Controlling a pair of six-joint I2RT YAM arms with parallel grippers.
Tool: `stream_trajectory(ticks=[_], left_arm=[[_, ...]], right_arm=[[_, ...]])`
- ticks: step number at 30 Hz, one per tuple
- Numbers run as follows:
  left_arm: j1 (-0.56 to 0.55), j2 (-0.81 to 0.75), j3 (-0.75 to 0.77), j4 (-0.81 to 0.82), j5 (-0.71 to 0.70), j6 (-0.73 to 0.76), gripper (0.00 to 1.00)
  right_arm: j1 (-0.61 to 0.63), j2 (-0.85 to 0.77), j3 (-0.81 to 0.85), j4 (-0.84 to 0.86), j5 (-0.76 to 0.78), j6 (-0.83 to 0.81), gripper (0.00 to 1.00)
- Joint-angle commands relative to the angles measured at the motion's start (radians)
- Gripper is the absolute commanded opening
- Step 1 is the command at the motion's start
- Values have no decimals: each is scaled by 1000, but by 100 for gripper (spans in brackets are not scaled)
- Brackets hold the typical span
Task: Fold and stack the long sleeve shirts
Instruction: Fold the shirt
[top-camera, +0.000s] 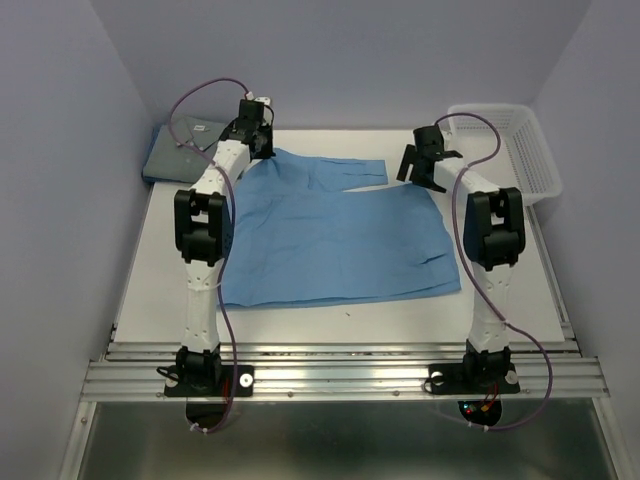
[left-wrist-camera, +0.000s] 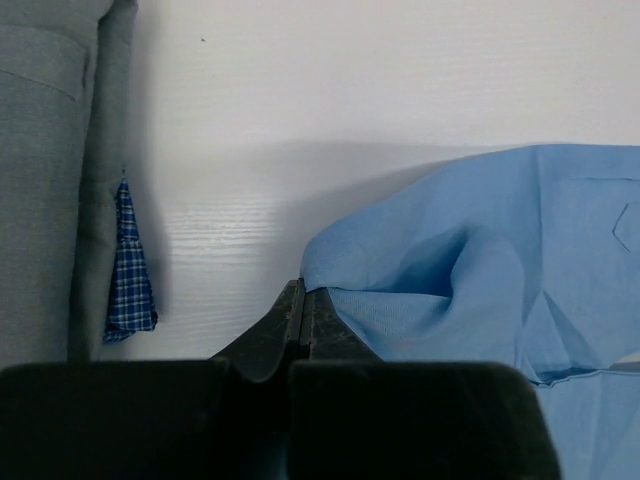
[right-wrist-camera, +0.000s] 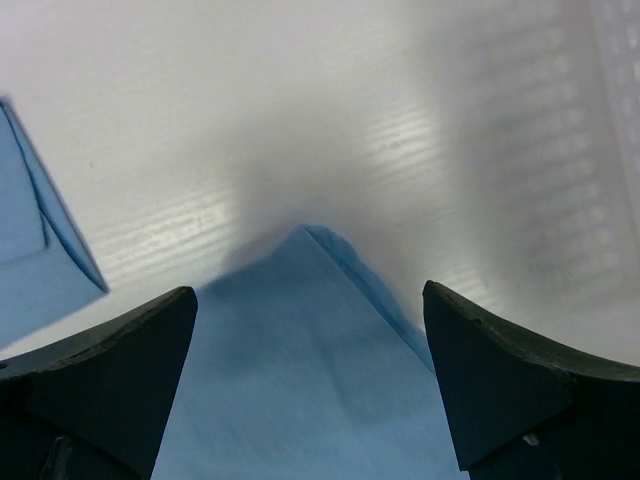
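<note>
The light sky-blue shirt (top-camera: 330, 235) lies spread across the middle of the table, with a sleeve folded over its far edge. The grey-blue shirt (top-camera: 185, 150) lies folded at the far left. My left gripper (top-camera: 255, 135) is at the blue shirt's far-left corner. In the left wrist view its jaws (left-wrist-camera: 303, 298) are shut on a bunched, raised edge of the blue shirt (left-wrist-camera: 480, 260), and the grey-blue shirt (left-wrist-camera: 50, 150) lies to the left. My right gripper (top-camera: 425, 165) is open above the blue shirt's far-right corner (right-wrist-camera: 300, 350), with one finger on each side (right-wrist-camera: 308, 295).
A white mesh basket (top-camera: 505, 150) stands at the far right, close to the right arm. A strip of blue plaid lining (left-wrist-camera: 130, 270) shows at the grey-blue shirt's edge. Walls close in the table on the left, back and right.
</note>
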Motion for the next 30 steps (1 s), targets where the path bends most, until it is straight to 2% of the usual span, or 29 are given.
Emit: stream_trajectory(ticks=[1,9,14,18,26,27,28,30], left_arm=[[-15,-68,-5,20,56,-9,0],[-14,-85,-19,16,53,-16,0],[-9,-105,-48,27,50,-25,0],[0,-117,-70,38,50,-36,0],[9,-165,-146,59,78,-32,0],[9,-171,-159,79,88,-29,0],[9,-182,-171,88,102,-27,0],[11,-185,-186,96,108,-24,0]], right_arm=[[-1,68,101,73,-30,15,100],[-1,187,239,95,-79,-19,100],[8,157,162,96,-79,-10,94],[8,111,90,99,-59,2,80],[8,42,15,89,-36,-39,82],[8,40,7,93,-42,-45,80],[8,39,1,101,-50,-56,67],[8,46,-2,101,-62,-56,51]])
